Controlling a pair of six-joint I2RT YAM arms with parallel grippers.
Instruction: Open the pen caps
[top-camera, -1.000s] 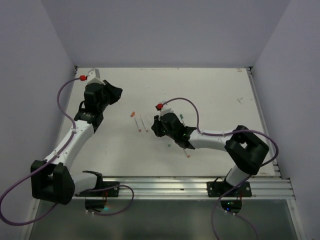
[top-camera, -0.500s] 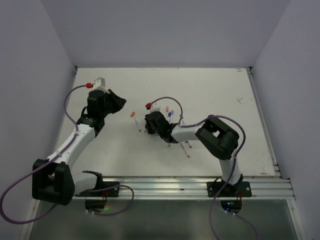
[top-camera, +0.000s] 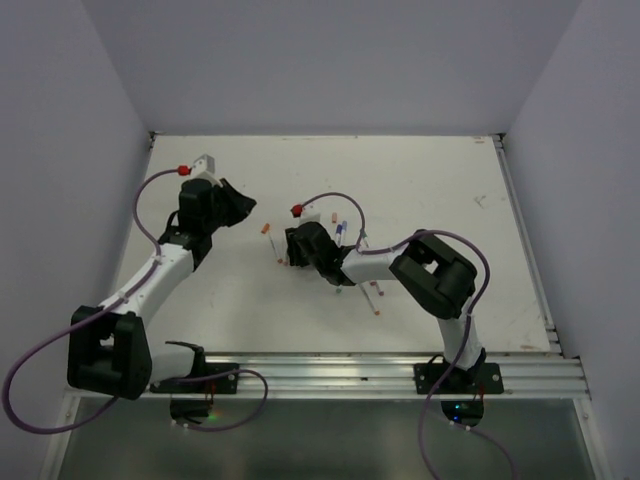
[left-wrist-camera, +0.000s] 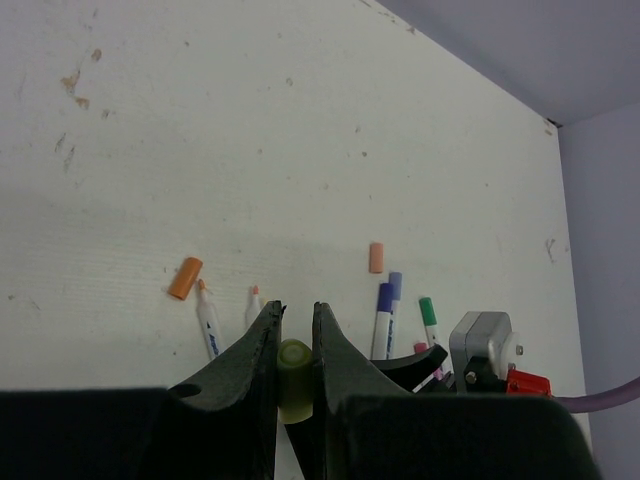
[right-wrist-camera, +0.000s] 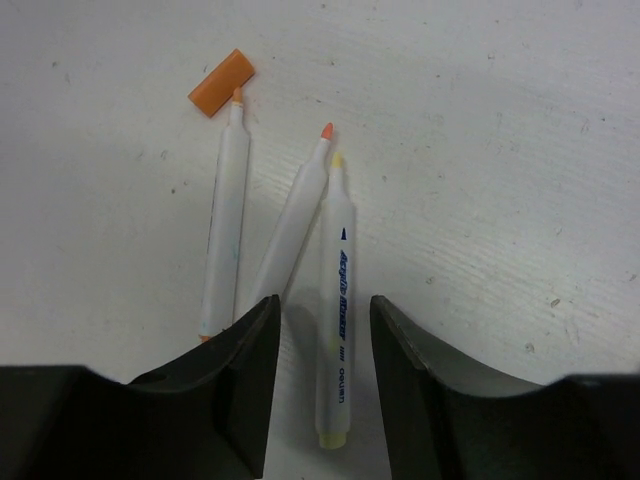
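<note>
While my left claw (left-wrist-camera: 296, 312) pinches a yellow cap (left-wrist-camera: 294, 368), my right claw (right-wrist-camera: 323, 302) stands parted over the bare yellow pen (right-wrist-camera: 338, 250) on the table (right-wrist-camera: 500, 150). An orange cap (right-wrist-camera: 222, 83) lies loose, yet the blue pen (left-wrist-camera: 383, 312) and green pen (left-wrist-camera: 428, 314) beyond look capped, so work remains. Open table surrounds them, edges far off.

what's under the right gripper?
Three uncapped white pens on the table: the yellow-tipped pen lies between the fingers of the open right gripper, the orange-tipped pen beside it, a third pen's tip by an orange cap. A finger hides the orange-tipped pen's rear end.
</note>
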